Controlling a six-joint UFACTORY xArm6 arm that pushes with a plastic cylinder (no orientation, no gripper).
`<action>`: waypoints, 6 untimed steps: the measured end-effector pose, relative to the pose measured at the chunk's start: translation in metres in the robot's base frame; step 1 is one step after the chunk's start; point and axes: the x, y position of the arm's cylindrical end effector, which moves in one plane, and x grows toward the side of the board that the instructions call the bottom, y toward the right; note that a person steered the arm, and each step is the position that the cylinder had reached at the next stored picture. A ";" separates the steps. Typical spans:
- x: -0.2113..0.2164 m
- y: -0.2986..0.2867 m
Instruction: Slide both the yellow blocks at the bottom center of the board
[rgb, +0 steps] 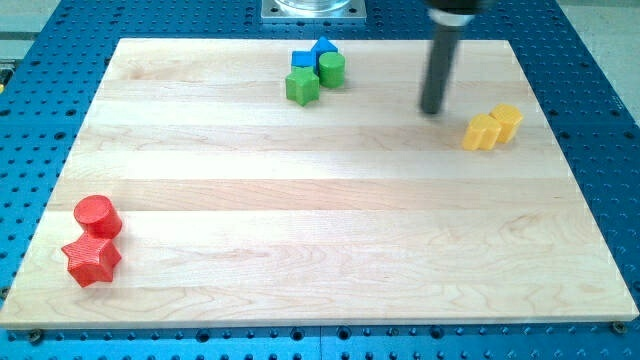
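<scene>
Two yellow blocks lie touching at the view's right, in the upper part of the board: a yellow block (483, 132) at lower left and a yellow block (507, 120) at upper right; their shapes are hard to make out. My tip (432, 110) rests on the board to the left of them and slightly higher, a short gap away, touching neither.
A green star-like block (302, 87), a green cylinder (332, 69) and blue blocks (311, 55) cluster at the top centre. A red cylinder (97, 216) and a red star-like block (91, 259) sit at lower left. The wooden board (320, 250) lies on a blue perforated table.
</scene>
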 end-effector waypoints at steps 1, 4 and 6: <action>0.000 0.102; 0.034 0.085; 0.035 0.048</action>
